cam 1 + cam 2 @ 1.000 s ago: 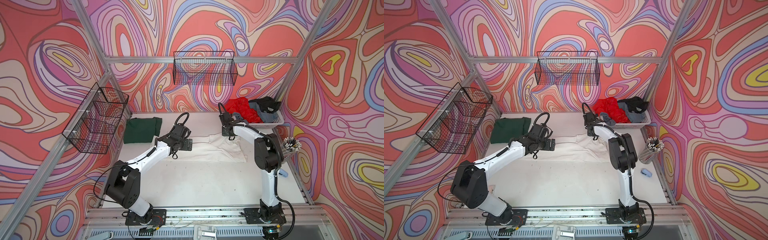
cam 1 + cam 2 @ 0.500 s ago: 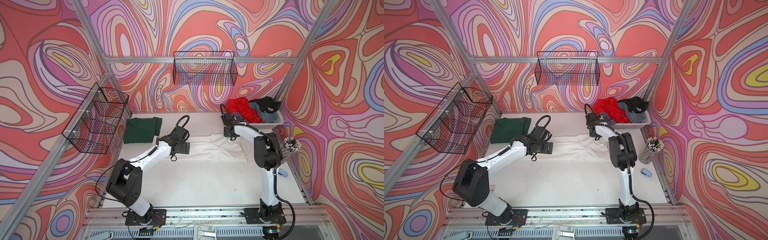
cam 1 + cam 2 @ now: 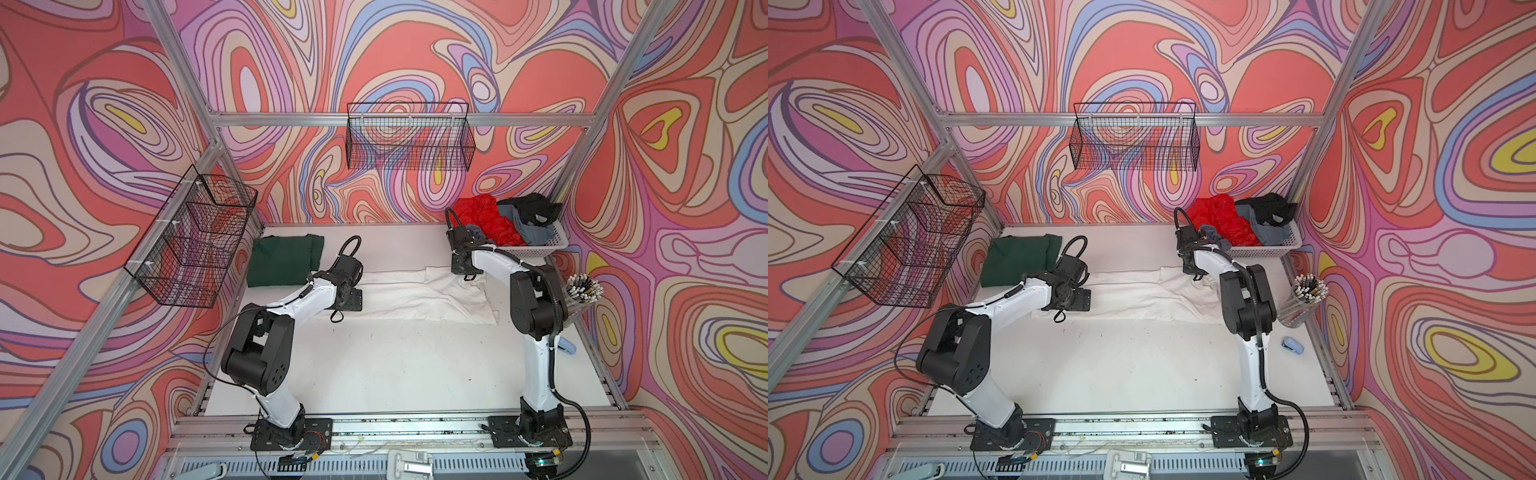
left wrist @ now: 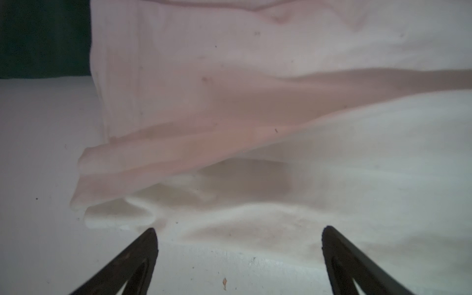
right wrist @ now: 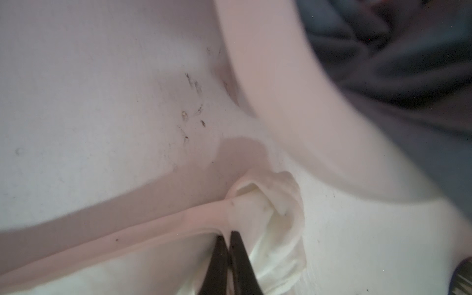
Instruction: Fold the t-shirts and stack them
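In a top view, a white t-shirt (image 3: 1142, 297) lies spread across the table (image 3: 1121, 365). The left gripper (image 3: 1076, 298) is at its left end and the right gripper (image 3: 1196, 273) is at its far right corner. A folded dark green t-shirt (image 3: 1017, 259) lies far left. A red t-shirt (image 3: 1221, 220), a grey t-shirt (image 3: 1271, 233) and a black t-shirt (image 3: 1266, 205) are heaped in the white basket (image 3: 1266, 252).

Nothing here can be read: no writing, label, brand or number is legible from where I stand. The white t-shirt (image 3: 409, 296) spread across the far part of the worktop (image 3: 395, 365) shows only plain cloth with a few small dark specks, none of which form letters.
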